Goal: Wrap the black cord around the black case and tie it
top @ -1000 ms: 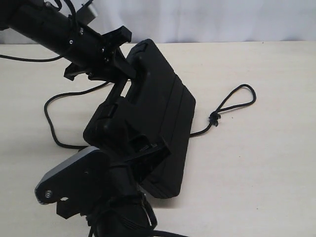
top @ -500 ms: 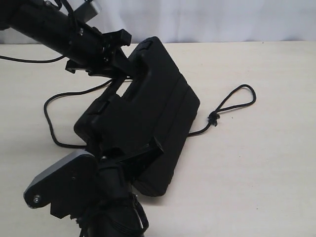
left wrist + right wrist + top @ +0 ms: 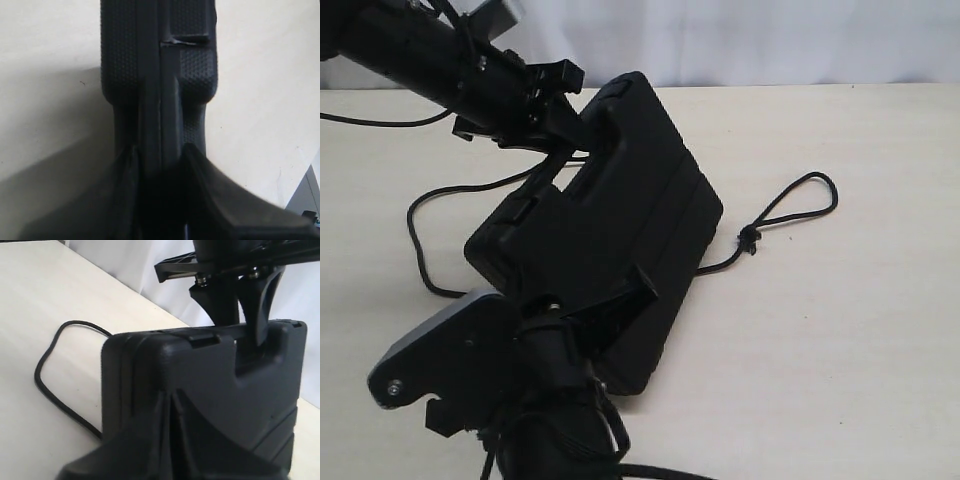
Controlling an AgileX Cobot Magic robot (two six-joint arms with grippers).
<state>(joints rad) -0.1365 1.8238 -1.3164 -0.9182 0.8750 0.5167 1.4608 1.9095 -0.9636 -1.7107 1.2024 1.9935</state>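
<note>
Black case (image 3: 632, 205), one, gripped by left tool (image 3: 567, 152); one black cord (image 3: 750, 238).

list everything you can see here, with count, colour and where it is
black case: one, black, mid-table, gripped by the left end effector
black cord: one, black, lying on the table, showing on either side of the case, knotted loop on the right
table: one, cream, under everything
backdrop: one, white, behind the table
left end effector: one, black, clamped on the case's handle
right end effector: one, black, shut at the case's near edge
</note>
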